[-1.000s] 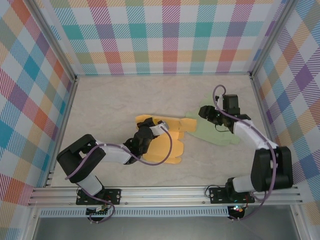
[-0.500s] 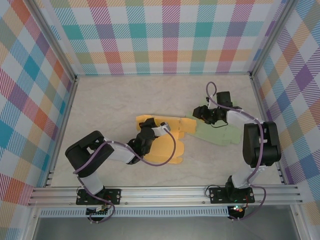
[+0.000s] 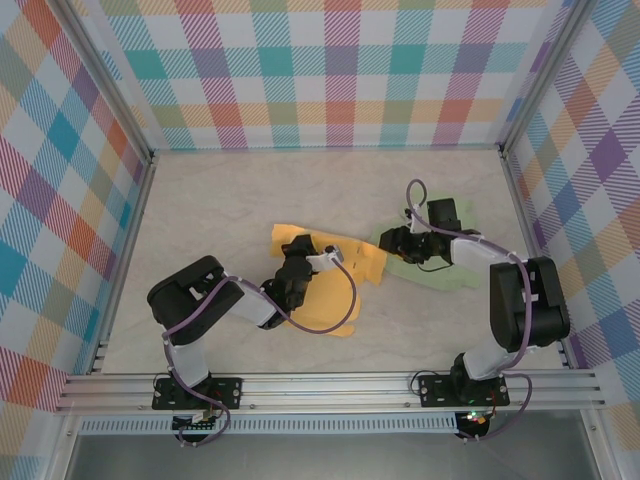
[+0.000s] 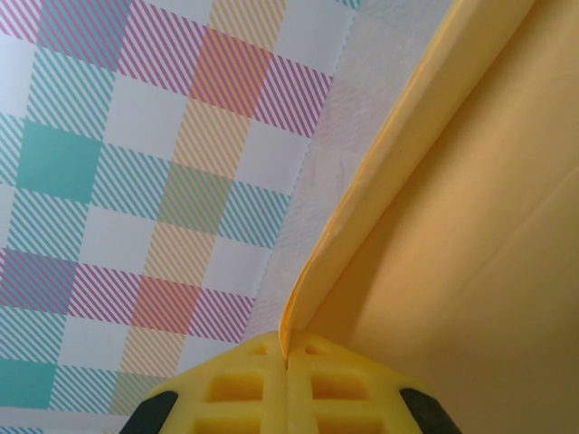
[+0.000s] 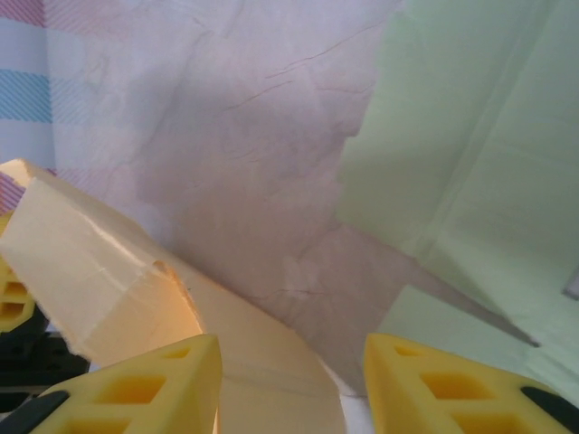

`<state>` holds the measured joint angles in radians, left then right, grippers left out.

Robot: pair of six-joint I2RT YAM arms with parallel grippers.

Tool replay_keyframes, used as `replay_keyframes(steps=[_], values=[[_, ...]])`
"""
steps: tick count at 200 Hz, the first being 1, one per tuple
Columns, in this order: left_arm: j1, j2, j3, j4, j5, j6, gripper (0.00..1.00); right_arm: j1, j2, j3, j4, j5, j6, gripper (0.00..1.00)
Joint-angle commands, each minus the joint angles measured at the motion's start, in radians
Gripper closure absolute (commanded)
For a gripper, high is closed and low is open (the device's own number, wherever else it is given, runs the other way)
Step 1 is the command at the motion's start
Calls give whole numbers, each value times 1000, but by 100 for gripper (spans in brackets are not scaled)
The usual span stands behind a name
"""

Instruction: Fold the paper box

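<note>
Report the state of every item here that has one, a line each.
yellow paper box: partly folded, one edge lifted.
green paper sheet: lying flat, creased, not folded up.
left tool: shut on the lifted edge of the yellow paper box.
right tool: open, gripping nothing, above a flap of the yellow paper box next to the green paper sheet.

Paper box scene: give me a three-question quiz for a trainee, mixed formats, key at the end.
1. True or false: the left gripper is shut on the yellow paper's edge.
2. The right gripper's jaws are: A open, B shut tight, C clamped on a cable.
3. Fill in: in the top view, the green paper lies to the ___ of the yellow paper.
Key: 1 true; 2 A; 3 right.
</note>
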<state>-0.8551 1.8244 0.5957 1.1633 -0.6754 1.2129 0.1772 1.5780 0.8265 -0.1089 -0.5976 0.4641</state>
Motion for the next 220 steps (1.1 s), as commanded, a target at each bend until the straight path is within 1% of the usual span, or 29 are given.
replay_keyframes(steps=[1,29,53,65,94,112,134,153,197,220], values=[[4,-24,28,79,-1,-3,100,7,-29,-20,93,-76,54,54],[36,-43,32,109,43,-38,100,7,-21,20,119,-61,75,54],[54,-25,29,164,77,-12,100,2,9,82,133,-44,74,54],[56,-5,29,197,83,11,100,-5,38,117,144,-58,77,54],[67,40,58,208,87,37,100,-30,107,199,172,-107,91,54],[83,65,90,211,89,28,100,-53,137,249,164,-117,91,54],[97,101,121,213,86,59,100,-84,156,292,160,-126,88,54],[104,116,125,213,88,76,100,-112,166,313,140,-110,78,54],[107,98,116,211,73,69,100,-145,202,315,77,-19,23,54],[107,100,119,211,70,68,100,-142,247,306,96,-41,14,55]])
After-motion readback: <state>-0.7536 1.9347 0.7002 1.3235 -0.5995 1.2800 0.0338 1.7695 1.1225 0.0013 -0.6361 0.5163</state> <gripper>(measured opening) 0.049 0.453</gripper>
